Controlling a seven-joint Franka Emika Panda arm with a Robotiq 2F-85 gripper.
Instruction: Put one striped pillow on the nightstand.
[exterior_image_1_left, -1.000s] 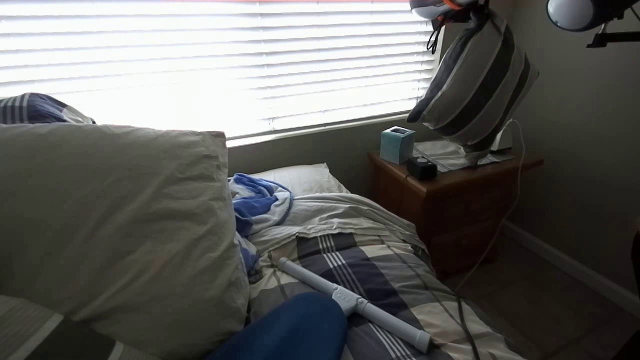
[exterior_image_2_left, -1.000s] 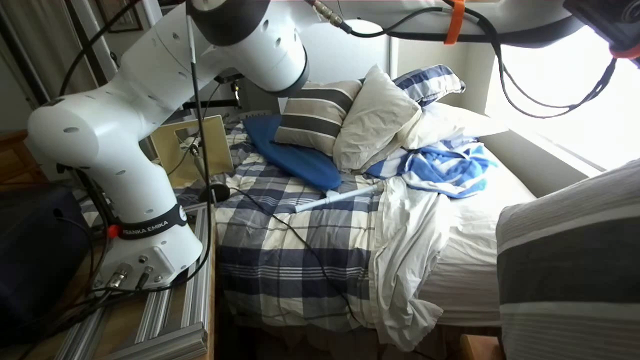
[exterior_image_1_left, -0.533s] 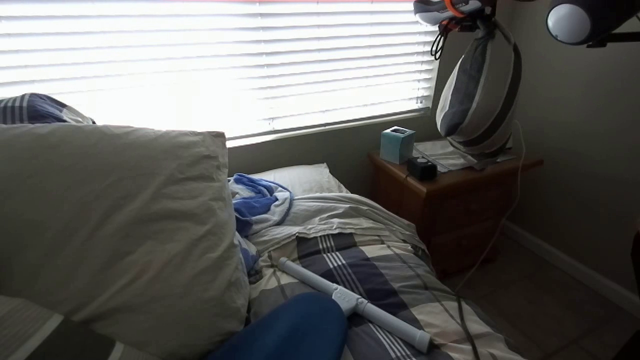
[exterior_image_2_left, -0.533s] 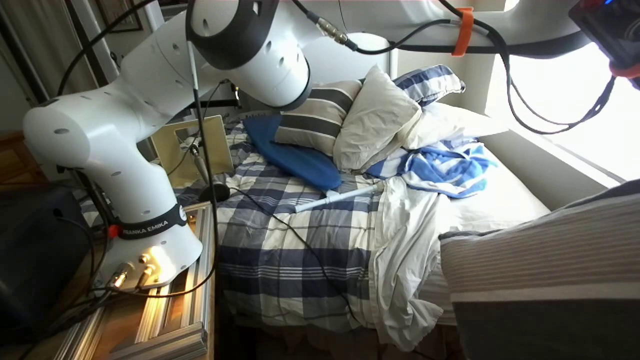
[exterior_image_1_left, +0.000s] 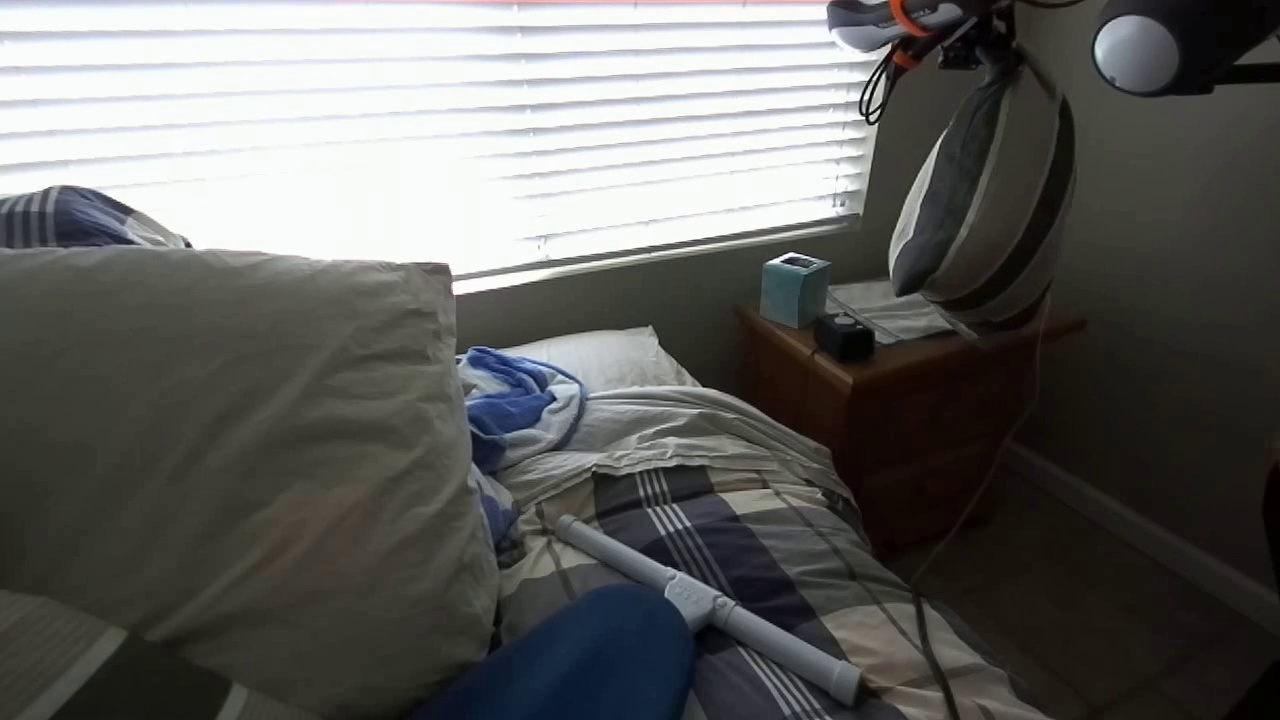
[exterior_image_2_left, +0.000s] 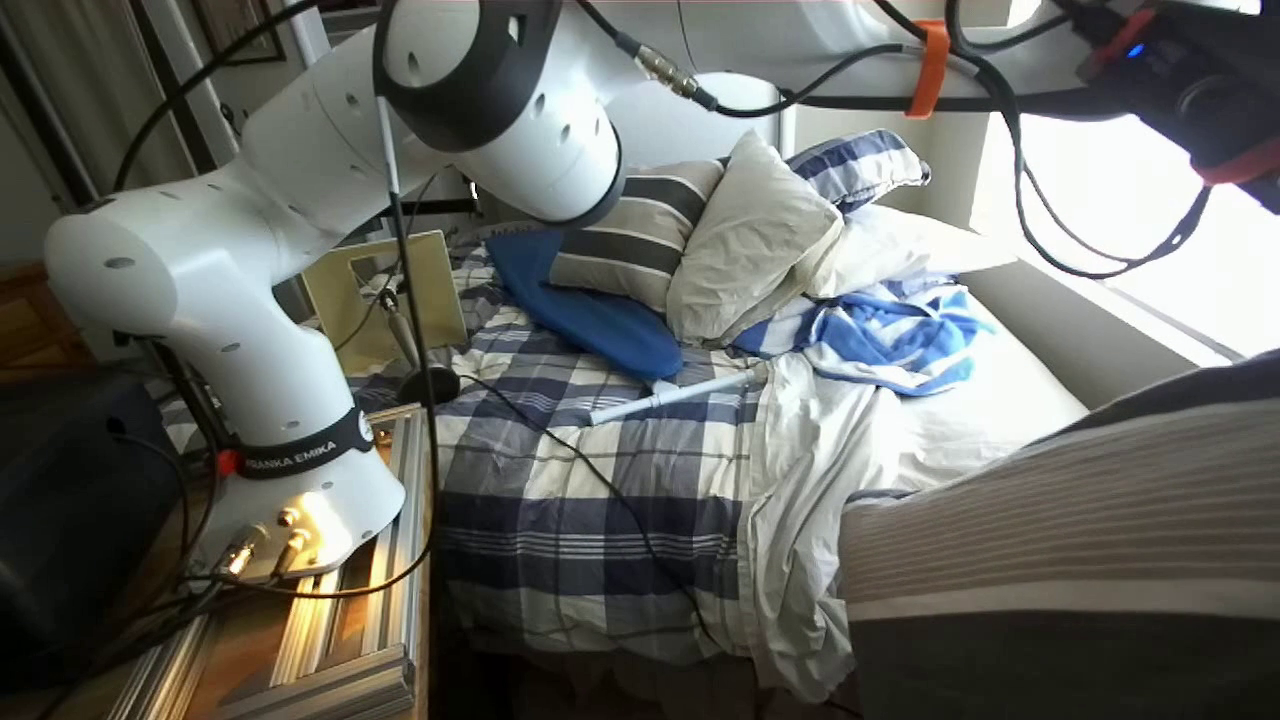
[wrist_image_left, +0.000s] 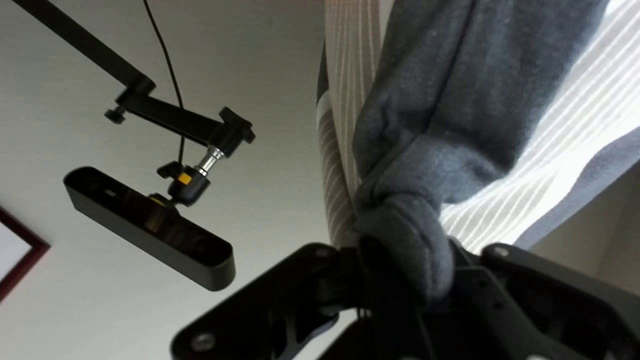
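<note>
In an exterior view, the striped pillow (exterior_image_1_left: 985, 200) has just turned and shifted right, apparently above the flat-topped wooden nightstand (exterior_image_1_left: 915, 425); whether they touch, I cannot tell. Lowering and release probably remain. The pincer (wrist_image_left: 412, 265) clamps one bunched corner: soft grey cloth, finely lined pale bands, plump body

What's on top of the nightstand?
A teal box, a small black device and a pale sheet. The striped pillow screens part of the nightstand; anything behind it can't be seen.

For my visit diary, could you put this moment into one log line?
held: striped pillow, hanging from shut gripper | nightstand contact: can't tell | release: not yet done
</note>
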